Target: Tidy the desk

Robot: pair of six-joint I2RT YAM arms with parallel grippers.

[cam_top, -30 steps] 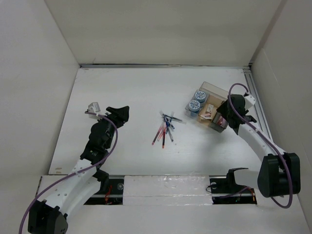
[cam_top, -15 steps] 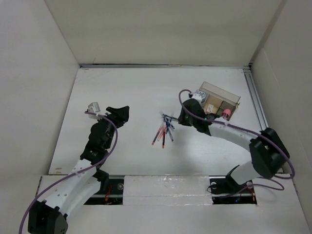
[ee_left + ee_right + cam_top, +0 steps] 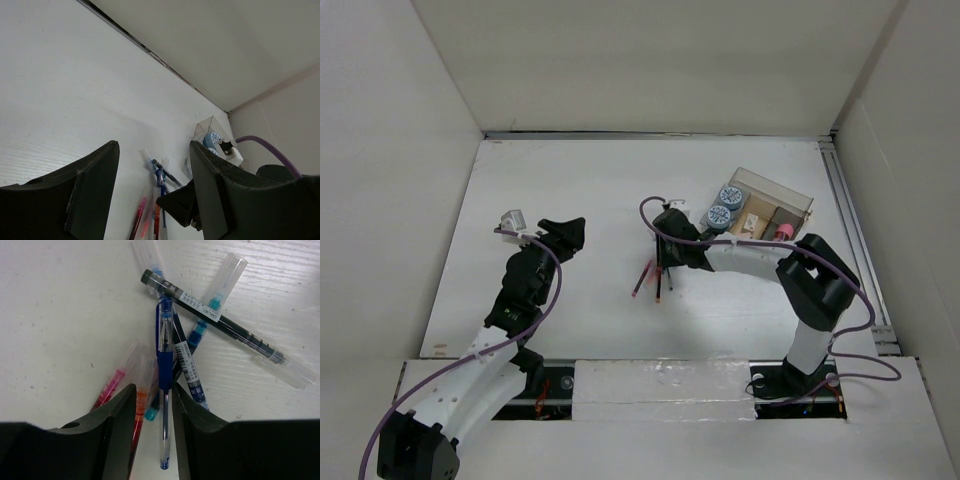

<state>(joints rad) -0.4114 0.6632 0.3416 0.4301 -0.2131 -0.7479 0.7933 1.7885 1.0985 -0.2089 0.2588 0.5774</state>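
Here, the right gripper (image 3: pixel 153 390) is seen lowered over a loose heap of pens (image 3: pixel 643 280), its jaws set apart on either side of a blue-gripped pen (image 3: pixel 165 355). A gap is left on the left-hand side, so the pen is straddled rather than clamped, and nothing is held. Around that pen, a black pen (image 3: pixel 210 310) with a printed label is laid across the others, teal-tipped pens (image 3: pixel 200 330) under clear caps are tangled beneath it, and red and pink pens (image 3: pixel 115 385) are fanned out to the left.

The heap is found near the middle of the desk (image 3: pixel 570 180), the big white tabletop that fills the top view. To its right, toward the far right corner, a clear compartment tray (image 3: pixel 802 203) is already stocked: two round blue-and-white rolls (image 3: pixel 724 205), some tan packets and a pink item can be made out. Well to the left, the left gripper (image 3: pixel 153 145) is held above bare desk with jaws wide and empty.

The task is judged partly done: the tray's contents appear sorted, while every pen is left to be gathered.
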